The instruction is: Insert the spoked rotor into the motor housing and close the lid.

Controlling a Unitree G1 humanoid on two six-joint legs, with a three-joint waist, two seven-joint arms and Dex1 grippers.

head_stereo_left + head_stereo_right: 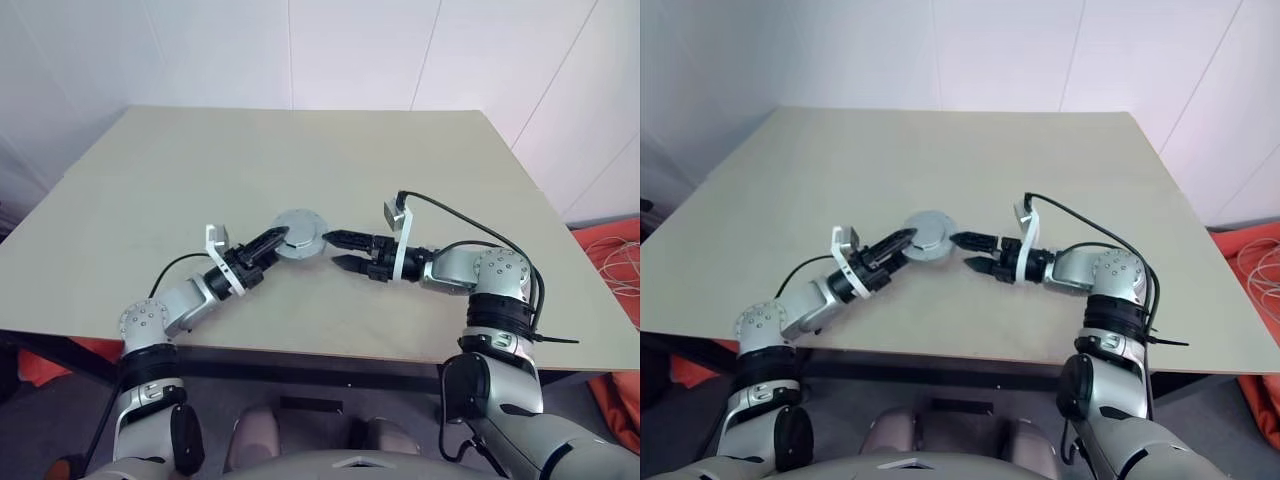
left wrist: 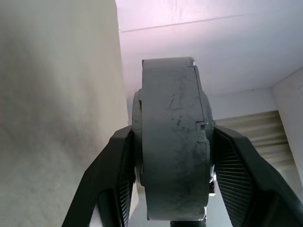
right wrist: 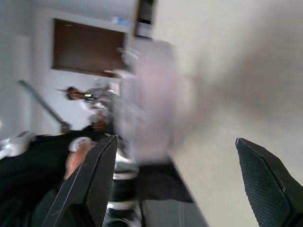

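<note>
A round grey motor [image 1: 298, 233], lid side up, hangs over the middle of a pale bench [image 1: 180, 170], pinched at its edge by the left tool [image 1: 274, 240], whose two black fingers [image 2: 106, 175] press against its flat faces. The left wrist view shows the grey casing edge-on between those fingers, scuffed and with a stepped seam running round it where the lid meets the housing; the rotor cannot be seen, and whether it sits inside cannot be told. The right tool [image 1: 342, 251] hovers just beside the motor on the opposite side, its fingers spread wide and apart from the casing, one tip near the rim and the other lower, closer to the bench. In the right wrist view the motor appears as a blurred pale shape beyond the two spread fingers [image 3: 90, 184]. A black cable [image 1: 470, 225] loops over the right forearm. Orange fabric [image 1: 615, 270] lies on the floor beyond the bench's right edge.
</note>
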